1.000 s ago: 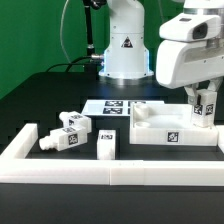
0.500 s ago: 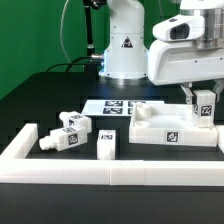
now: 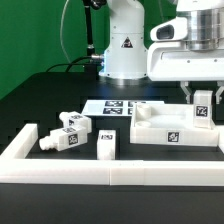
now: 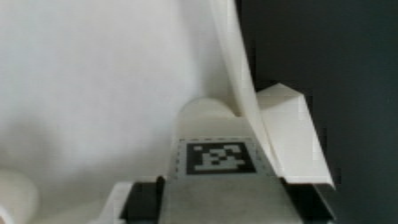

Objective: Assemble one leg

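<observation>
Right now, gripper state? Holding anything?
gripper: jaws closed on the leg.

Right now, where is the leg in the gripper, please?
On the exterior view's right, the leg is held in the gripper, over the right end of the tray-like piece.

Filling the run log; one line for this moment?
end effector shut on leg | leg upright at tray corner | spare legs on table
</observation>
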You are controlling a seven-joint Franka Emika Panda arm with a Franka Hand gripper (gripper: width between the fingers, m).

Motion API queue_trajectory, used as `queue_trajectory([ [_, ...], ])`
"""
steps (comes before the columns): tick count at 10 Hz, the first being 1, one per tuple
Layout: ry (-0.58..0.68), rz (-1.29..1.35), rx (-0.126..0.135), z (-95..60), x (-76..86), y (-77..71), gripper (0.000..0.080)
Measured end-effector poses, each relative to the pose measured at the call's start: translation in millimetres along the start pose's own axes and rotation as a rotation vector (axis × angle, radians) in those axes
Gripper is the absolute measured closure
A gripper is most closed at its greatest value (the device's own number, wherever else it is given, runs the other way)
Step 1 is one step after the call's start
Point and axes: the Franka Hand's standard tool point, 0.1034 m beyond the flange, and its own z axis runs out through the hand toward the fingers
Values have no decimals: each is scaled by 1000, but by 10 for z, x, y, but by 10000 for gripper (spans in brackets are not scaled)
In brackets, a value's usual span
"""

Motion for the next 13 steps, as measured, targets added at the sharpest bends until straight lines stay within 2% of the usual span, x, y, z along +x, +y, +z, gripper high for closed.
queue_trajectory([
  [2, -3, 190, 4, 4, -7, -11, 512],
  [4, -4, 184, 4, 6, -8, -11, 507],
  [5, -4, 150, 4, 6, -9, -11, 300],
  [6, -2, 86, 0, 2, -13, -24, 300],
  [7, -3, 29, -1, 5, -10, -17, 178],
  [10, -2, -214, -4, 7, -8, -11, 151],
  [13, 15, -626, -55, -1, -19, -48, 151],
])
